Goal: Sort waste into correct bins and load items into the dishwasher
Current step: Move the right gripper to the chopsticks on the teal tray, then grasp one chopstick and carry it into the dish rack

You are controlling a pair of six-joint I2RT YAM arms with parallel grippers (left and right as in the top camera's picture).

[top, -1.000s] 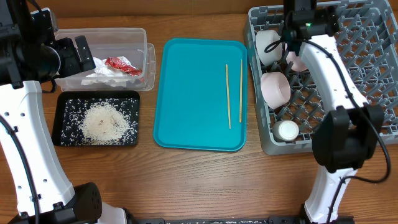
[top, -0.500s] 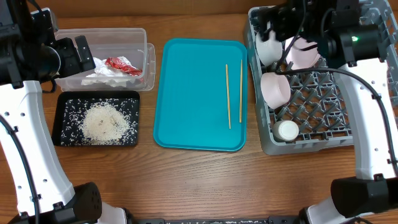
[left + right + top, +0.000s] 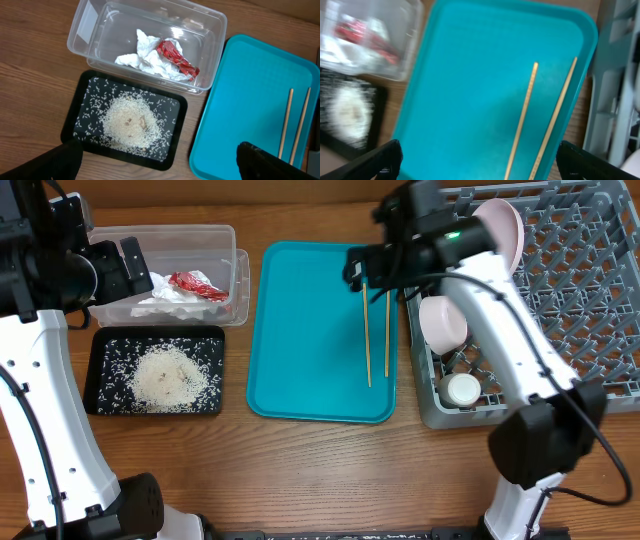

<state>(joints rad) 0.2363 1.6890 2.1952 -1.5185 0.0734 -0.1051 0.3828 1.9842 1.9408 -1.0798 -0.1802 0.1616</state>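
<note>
Two chopsticks [image 3: 366, 335] [image 3: 522, 120] lie side by side on the right of the teal tray [image 3: 310, 330]. My right gripper [image 3: 375, 278] [image 3: 482, 162] hangs open above their far ends, holding nothing. In the grey rack [image 3: 590, 310] a plate [image 3: 502, 230] stands on edge, with a bowl [image 3: 443, 322] and a cup [image 3: 463, 389] nearer the front. The clear tub [image 3: 170, 235] holds a red wrapper [image 3: 177, 59] and crumpled paper [image 3: 145, 62]. Rice [image 3: 132, 122] lies heaped in the black tray [image 3: 90, 395]. My left gripper [image 3: 162, 162] hovers open and empty above the bins.
The rack's left wall [image 3: 615, 100] stands close beside the teal tray's right edge. Tub and black tray sit together left of the teal tray. Bare wooden table [image 3: 330, 470] runs along the front.
The right arm swung left out of the rack to above the chopsticks, leaving the plate standing on edge at the rack's rear. The left arm has not moved.
</note>
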